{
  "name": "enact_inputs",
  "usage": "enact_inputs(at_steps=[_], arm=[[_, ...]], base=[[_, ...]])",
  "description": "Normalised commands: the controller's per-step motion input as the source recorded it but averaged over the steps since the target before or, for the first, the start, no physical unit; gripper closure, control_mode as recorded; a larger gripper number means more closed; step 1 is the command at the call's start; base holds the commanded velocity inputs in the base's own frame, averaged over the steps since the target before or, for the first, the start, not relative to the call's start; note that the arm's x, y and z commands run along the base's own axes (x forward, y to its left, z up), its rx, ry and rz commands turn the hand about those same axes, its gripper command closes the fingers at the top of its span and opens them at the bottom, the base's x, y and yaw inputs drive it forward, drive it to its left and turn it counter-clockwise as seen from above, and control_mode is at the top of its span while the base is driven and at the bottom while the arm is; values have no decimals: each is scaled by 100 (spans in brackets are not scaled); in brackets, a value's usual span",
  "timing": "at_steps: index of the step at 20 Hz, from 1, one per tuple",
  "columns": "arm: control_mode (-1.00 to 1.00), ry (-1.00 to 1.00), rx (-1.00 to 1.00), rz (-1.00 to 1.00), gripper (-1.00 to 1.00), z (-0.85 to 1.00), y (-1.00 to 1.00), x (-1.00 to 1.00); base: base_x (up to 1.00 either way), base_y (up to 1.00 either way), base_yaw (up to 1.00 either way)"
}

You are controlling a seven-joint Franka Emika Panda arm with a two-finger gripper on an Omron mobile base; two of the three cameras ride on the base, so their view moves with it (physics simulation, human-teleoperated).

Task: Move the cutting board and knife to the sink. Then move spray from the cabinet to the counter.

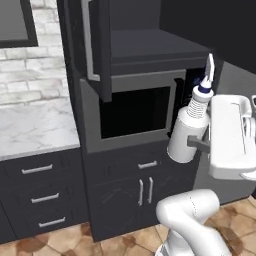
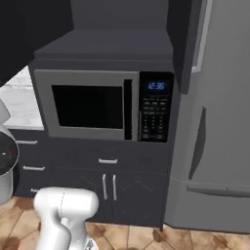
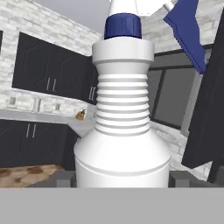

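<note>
Hand view puts the spray (image 3: 122, 131) square in front of the lens, its broad white body rising from between the two dark finger tips at 6 o'clock, so the tool (image 3: 121, 177) is clamped on the bottle's lower body, jaws standing fairly wide around it. In the left base view the spray (image 1: 192, 125) hangs in the air at about 3 o'clock, tilted slightly, just in front of the microwave (image 1: 132, 112) and below the open cabinet (image 1: 145, 45), well clear of the marble surface (image 1: 35, 125) out at 9 o'clock.

It looks like a white plastic bottle with a wide rounded base, a ribbed narrower neck, a dark blue collar and a pale trigger head with a blue lever.

My judgement is that it is light and stiff, though a smooth rounded plastic wall can slip or twist under a sideways pinch. The lower body, where it is widest and nearest its weight, seems the right place to hold; the ribbed neck would be a fair second choice, and the trigger head is too thin and fragile to hold.
</note>
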Motion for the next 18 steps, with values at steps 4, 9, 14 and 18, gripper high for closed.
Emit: enact_inputs(at_steps=[4,9,14,18], arm=[[100,0,0,0,100,0,0,0],[100,0,0,0,100,0,0,0],[100,0,0,0,100,0,0,0],[100,0,0,0,100,0,0,0]], base=[[-23,89,1],[-44,100,2],[-16,100,0],[1,100,0]])
